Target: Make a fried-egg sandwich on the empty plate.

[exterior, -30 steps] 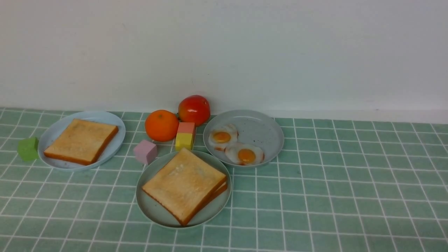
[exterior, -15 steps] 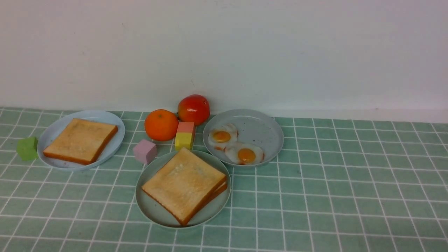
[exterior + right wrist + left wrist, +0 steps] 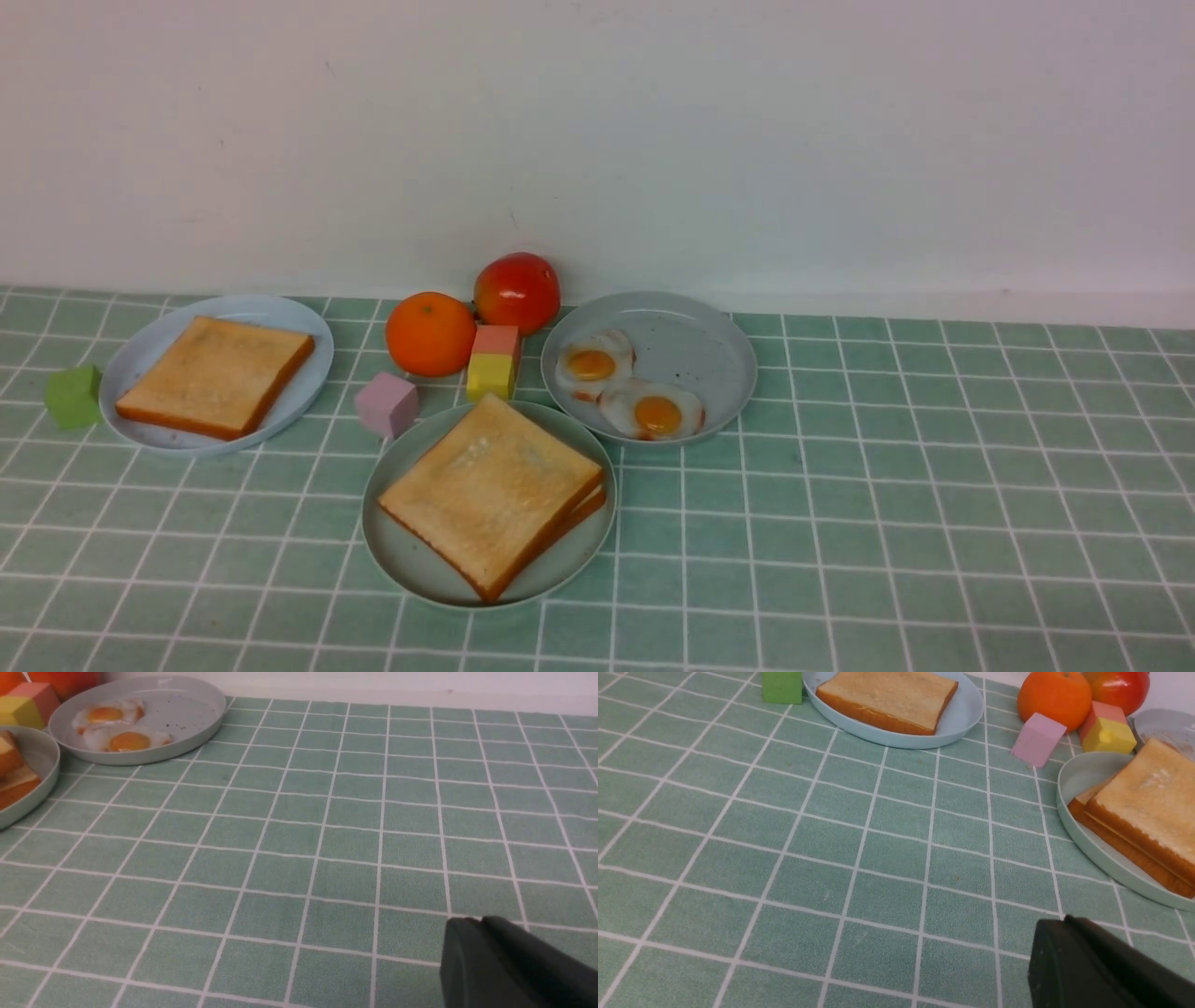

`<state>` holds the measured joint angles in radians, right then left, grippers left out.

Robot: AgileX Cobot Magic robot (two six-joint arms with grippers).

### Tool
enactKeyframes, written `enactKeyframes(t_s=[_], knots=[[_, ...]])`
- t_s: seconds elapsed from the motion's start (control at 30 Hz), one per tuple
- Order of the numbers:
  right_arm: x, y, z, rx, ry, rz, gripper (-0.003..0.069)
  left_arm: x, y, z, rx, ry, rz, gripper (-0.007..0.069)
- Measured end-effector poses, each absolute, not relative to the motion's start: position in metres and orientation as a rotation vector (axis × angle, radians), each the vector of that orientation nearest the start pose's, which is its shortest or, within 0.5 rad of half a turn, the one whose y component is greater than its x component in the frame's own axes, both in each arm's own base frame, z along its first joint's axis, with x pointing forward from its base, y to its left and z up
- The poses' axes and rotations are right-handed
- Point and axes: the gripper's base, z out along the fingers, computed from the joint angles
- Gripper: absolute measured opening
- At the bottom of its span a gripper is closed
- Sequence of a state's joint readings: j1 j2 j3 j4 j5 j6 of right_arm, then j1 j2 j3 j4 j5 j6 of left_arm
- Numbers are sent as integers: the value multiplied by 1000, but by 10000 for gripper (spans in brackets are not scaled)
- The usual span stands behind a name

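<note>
The pale mint-green plate (image 3: pixel 401 551) sits front centre and holds two stacked toast slices (image 3: pixel 490 490); the lower slice peeks out at the right edge. I see no egg between them. Two fried eggs (image 3: pixel 653 413) lie on a grey plate (image 3: pixel 695 345) behind and to the right. Another toast slice (image 3: pixel 217 375) lies on a pale blue plate (image 3: pixel 313 369) at the left. Neither gripper shows in the front view. In the left wrist view my left gripper (image 3: pixel 1066 918) is shut and empty above the cloth, near the mint plate (image 3: pixel 1083 772). My right gripper (image 3: pixel 479 920) is shut and empty over the cloth to the right of the plates.
An orange (image 3: pixel 431 333), a red apple (image 3: pixel 518 291), a pink-and-yellow block (image 3: pixel 495 362) and a pink cube (image 3: pixel 386 404) crowd behind the mint plate. A green cube (image 3: pixel 73 397) sits left of the blue plate. A white wall runs along the back.
</note>
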<state>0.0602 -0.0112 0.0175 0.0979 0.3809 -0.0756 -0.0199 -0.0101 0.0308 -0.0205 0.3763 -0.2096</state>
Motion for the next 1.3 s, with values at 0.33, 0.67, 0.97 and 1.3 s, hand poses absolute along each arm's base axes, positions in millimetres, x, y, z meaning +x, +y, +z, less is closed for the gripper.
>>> enactKeyframes(t_s=[0.33,0.67,0.97,1.3], knots=[[52,6,174,-67,1869,86,64,53,-2,170,-193,1874,-179,-11],[52,6,174,-67,1869,86,76,53,-2,170,-193,1874,-179,-2],[52,6,174,-67,1869,87,88,53,-2,170,-193,1874,-179,5],[52,6,174,-67,1868,87,99,53,-2,170,-192,1874,-178,17]])
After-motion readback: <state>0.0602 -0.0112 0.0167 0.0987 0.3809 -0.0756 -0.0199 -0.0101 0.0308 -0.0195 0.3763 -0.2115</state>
